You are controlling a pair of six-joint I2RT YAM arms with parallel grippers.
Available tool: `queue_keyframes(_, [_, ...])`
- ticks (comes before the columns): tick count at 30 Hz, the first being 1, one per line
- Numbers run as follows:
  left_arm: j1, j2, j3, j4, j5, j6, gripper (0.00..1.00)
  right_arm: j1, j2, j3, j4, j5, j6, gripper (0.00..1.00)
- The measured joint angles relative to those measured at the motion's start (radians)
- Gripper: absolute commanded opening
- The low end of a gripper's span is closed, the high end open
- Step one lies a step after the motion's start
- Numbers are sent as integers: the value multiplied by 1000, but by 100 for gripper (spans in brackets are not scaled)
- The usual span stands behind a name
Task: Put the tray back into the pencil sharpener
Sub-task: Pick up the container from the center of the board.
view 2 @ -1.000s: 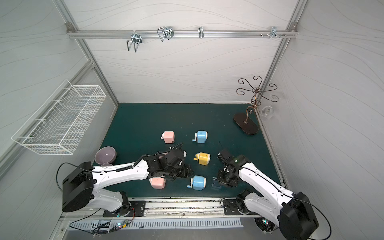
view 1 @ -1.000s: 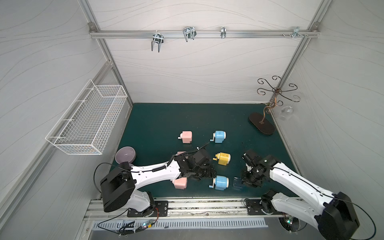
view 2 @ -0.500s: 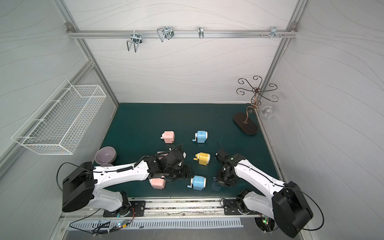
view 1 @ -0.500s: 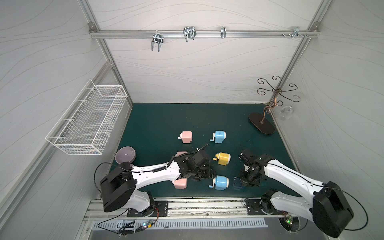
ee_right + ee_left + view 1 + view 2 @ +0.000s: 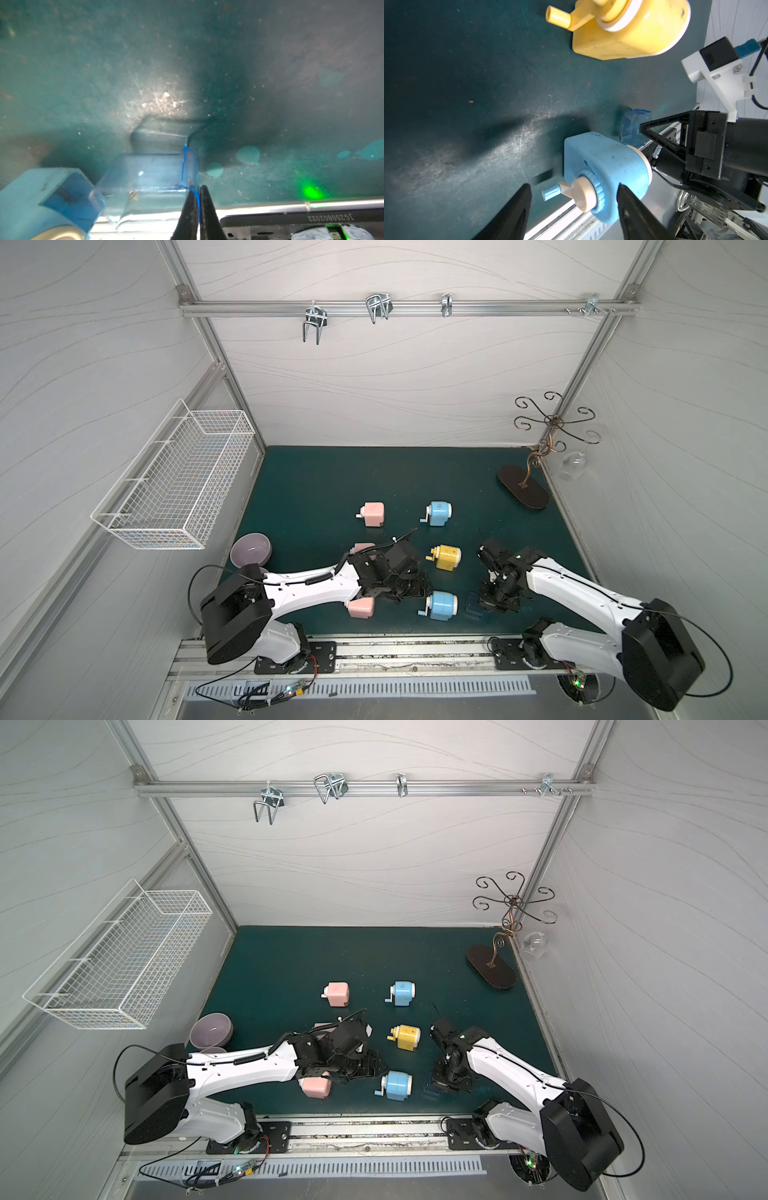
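Standing by the rig here, so I'll use the blue sharpener [image 5: 440,605] closest to the front rail as my reference for everything. It sits on the green mat [image 5: 316,489] with its crank pointing toward the left arm's side.

The tray [image 5: 145,182], a little clear blue-tinted box, is out of the sharpener. It's on the mat just beside the end opposite the crank. I can't tell if the two actually touch, but they're really close.

The right gripper [image 5: 197,199] is clamped on the tray's thin wall, on the side away from the sharpener. Its fingers are pinched together with only that blue edge between them.

The left gripper [image 5: 573,187] is at the crank end of the sharpener with its fingers spread apart, one on either side of the crank knob. As far as I can see it isn't squeezing anything.

Behind the sharpener, farther from the rail, there's a yellow sharpener [image 5: 446,556]. On the crank side a pink sharpener [image 5: 360,608] peeks out from under the left arm.
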Motion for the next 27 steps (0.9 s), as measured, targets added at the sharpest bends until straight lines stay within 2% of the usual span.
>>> queue_keyframes(4, [0, 0, -2, 1, 1, -1, 69, 0, 0, 7, -6, 8, -11, 0])
queue_keyframes(13, [-14, -32, -33, 36, 8, -27, 72, 48, -73, 109, -127, 47, -11, 0])
queue_keyframes(27, [-65, -26, -55, 131, 19, -75, 74, 157, -86, 114, -222, 51, 74, 0])
